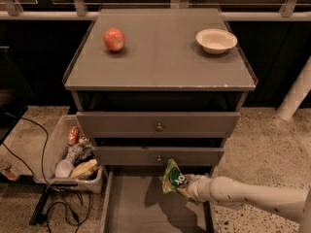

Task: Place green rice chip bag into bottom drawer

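The green rice chip bag (173, 177) is crinkled, with a dark round logo, and hangs in the air over the right side of the open bottom drawer (141, 208). My gripper (187, 185) comes in from the lower right on a white arm and is shut on the bag's right end. The bag sits just below the front of the middle drawer and above the bottom drawer's flat grey floor, casting a shadow on it. The fingers are visible at the bag's right end.
The grey cabinet top (160, 57) carries a red apple (114, 39) and a white bowl (216, 41). Two upper drawers have round knobs (159, 127). A white bin (73, 154) of packets stands on the floor at left, with black cables (53, 212) beside it.
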Robot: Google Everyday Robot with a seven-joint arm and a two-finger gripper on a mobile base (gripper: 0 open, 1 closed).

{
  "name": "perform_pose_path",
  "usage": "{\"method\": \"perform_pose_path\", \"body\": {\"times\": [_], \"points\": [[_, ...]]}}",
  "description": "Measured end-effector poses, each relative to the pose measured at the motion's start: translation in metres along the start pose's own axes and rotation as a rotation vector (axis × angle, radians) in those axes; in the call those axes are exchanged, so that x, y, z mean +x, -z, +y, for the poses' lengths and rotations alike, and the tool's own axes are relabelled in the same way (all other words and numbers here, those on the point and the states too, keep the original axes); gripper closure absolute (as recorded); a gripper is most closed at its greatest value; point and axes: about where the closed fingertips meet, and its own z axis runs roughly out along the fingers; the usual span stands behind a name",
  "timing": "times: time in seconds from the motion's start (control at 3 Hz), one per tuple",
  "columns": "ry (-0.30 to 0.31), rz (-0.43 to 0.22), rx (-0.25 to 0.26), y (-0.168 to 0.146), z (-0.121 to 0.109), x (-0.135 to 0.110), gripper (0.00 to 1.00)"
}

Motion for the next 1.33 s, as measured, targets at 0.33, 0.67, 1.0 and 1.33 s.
{"method": "perform_pose_path", "body": {"times": [0.33,0.67,1.0,1.33], "points": [[-0.008,-0.010,0.002,-0.035,0.011,0.023,1.00],[-0.049,-0.040,-0.022,-0.064,0.021,0.039,1.00],[-0.123,-0.099,-0.061,-0.087,0.026,0.050,1.00],[-0.157,-0.112,-0.099,-0.105,0.033,0.059,1.00]]}}
